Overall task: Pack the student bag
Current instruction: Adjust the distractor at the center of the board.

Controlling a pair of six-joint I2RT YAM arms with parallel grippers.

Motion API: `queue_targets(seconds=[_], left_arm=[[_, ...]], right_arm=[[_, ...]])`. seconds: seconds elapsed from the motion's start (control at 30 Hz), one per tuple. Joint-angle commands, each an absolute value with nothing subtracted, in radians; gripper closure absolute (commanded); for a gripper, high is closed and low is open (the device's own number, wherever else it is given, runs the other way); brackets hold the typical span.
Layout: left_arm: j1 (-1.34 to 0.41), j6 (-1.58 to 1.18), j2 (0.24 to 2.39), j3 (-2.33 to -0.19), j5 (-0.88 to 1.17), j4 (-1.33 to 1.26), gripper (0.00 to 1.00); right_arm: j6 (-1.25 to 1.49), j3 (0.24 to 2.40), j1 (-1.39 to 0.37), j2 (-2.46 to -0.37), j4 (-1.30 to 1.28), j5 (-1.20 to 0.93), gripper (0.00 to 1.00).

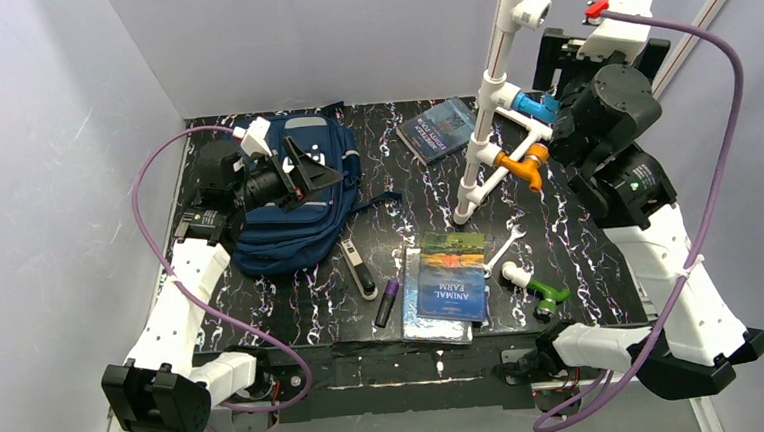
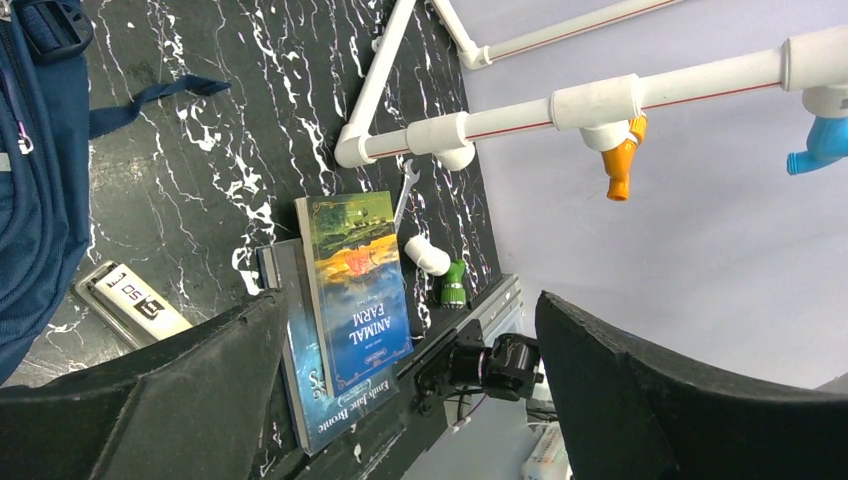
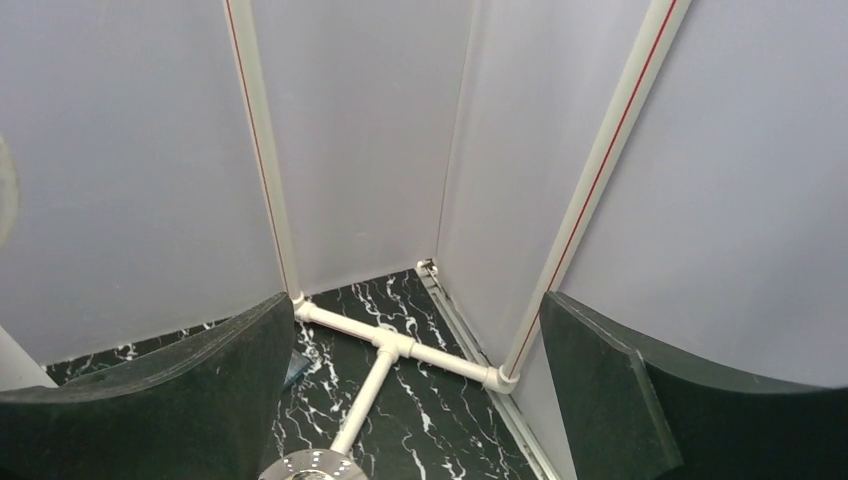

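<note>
The student bag [image 1: 293,216], a navy backpack with grey patches, lies at the table's back left; its side fills the left edge of the left wrist view [image 2: 40,180]. My left gripper [image 1: 310,175] hovers over the bag's top, open and empty, its jaws [image 2: 412,305] wide apart and facing the books. The "Animal Farm" book [image 1: 452,277] [image 2: 360,290] lies on a second book [image 1: 419,309] near the front edge. My right gripper [image 1: 603,52] is raised at the back right, open and empty [image 3: 417,300], facing the enclosure's corner.
A white pipe frame [image 1: 491,99] with orange [image 1: 530,167] and blue taps stands mid-back. Another book [image 1: 438,127] lies behind it. A stapler [image 1: 359,267], a purple marker [image 1: 387,302], a wrench [image 1: 505,249] and a white-green fitting [image 1: 535,289] lie near the books.
</note>
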State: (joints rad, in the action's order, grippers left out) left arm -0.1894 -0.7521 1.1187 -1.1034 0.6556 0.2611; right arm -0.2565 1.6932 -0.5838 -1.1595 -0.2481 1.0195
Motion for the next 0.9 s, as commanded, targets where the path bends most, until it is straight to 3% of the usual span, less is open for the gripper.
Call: queue_targets(seconds=[0.0,0.2,0.27,0.43,0.57,0.7,0.87], left_arm=[[-0.192,-0.738,1.095,-1.096,0.693,0.251,0.08],[-0.193,-0.738,1.078,-1.079,0.701,0.253,0.08],[-0.193,-0.738,1.072,-1.076,0.701,0.255,0.08],[-0.193,-0.740,1.075,-1.068,0.705,0.254,0.08],[-0.193,-0.742,1.080,-1.072,0.717,0.253,0.08],[-0.193,-0.745,1.076,-1.066,0.715,0.252,0.07],[-0.193,-0.748,1.070,-1.062,0.730,0.251,0.08]], right_arm=[[-0.222,1.787,-0.580,-1.146,-0.235,0.999,0.02],[-0.193,1.720,-0.580,-1.101,-0.268,0.601,0.01],[-0.156,1.711,-0.580,-1.082,-0.275,0.556,0.02],[-0.073,1.663,-0.580,-1.047,-0.234,0.932,0.02],[-0.154,1.653,-0.580,-1.025,-0.107,1.103,0.03],[-0.326,1.734,-0.580,-1.136,-0.066,1.195,0.02],[-0.341,1.835,-0.558,-1.271,-0.105,1.195,0.02]])
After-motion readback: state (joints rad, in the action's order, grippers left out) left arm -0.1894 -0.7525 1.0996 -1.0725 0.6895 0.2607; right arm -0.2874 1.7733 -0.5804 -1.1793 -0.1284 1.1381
